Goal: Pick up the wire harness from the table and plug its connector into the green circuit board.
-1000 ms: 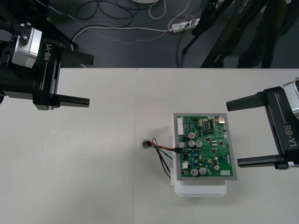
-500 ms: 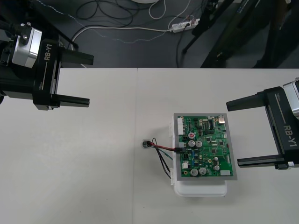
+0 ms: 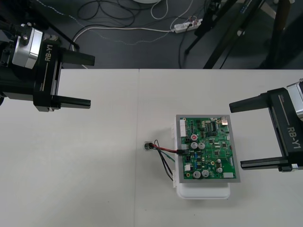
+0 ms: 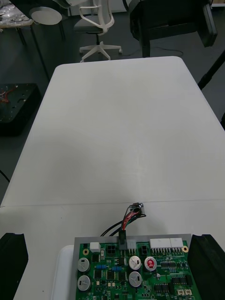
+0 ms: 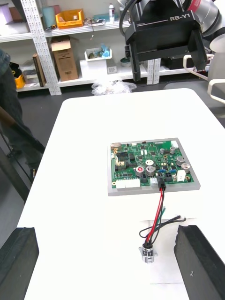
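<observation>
black plug [image 3: 181, 152] sits in green board [image 3: 214, 152]; left gripper [image 3: 92, 81], right gripper [image 3: 236, 135] splayed.

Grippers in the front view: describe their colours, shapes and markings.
The left gripper and right gripper look alike. Each has a boxy black body with two long, straight, slim black fingers, and carries RB-Y1 in white letters on its side. Behind the left one's body sits a silver metal wrist link; the right arm has the same silver part.

Only text I can read is RB-Y1, on the left gripper [image 3: 92, 80] at 10 o'clock and the right gripper [image 3: 236, 135] at 3 o'clock. Print on the board [image 3: 208, 151] looks unreadable, I think.
</observation>
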Robot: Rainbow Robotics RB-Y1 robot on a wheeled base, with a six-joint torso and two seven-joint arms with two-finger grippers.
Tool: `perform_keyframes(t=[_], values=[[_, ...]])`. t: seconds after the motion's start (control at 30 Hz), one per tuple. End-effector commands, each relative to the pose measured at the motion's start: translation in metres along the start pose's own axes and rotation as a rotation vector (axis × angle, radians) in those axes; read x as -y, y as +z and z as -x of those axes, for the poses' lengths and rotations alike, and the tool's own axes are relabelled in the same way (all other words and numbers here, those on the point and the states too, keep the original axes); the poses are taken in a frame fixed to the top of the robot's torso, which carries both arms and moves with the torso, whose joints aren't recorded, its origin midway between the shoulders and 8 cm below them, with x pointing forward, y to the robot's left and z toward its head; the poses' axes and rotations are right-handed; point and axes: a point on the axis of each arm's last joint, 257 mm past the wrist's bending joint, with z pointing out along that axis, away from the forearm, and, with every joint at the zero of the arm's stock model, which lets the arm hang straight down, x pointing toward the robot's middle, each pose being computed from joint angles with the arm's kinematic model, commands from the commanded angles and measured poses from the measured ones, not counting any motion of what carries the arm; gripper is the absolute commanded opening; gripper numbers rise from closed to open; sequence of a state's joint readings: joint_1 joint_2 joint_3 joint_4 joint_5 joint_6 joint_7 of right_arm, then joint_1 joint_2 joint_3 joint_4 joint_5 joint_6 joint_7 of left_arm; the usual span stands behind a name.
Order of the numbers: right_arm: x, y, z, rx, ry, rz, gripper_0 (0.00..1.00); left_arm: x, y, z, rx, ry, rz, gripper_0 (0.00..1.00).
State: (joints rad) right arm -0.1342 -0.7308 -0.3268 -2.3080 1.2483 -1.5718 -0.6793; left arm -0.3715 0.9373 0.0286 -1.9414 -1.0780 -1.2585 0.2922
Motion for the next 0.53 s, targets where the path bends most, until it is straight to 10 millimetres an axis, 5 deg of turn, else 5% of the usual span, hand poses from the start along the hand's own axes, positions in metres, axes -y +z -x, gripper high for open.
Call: perform_keyframes(t=[0.03, 0.53], values=[[0.0027, -0.0045, 0.0002, 0.0, -0.005, -0.03, 1.0, -0.0144, -0.0103, 0.0185, -0.006, 0.008, 0.046, 0.85], [0.0027, -0.0045, 0.0002, 0.0, -0.005, -0.03, 1.0, -0.0144, -0.0103, 0.0185, -0.006, 0.008, 0.046, 0.85]])
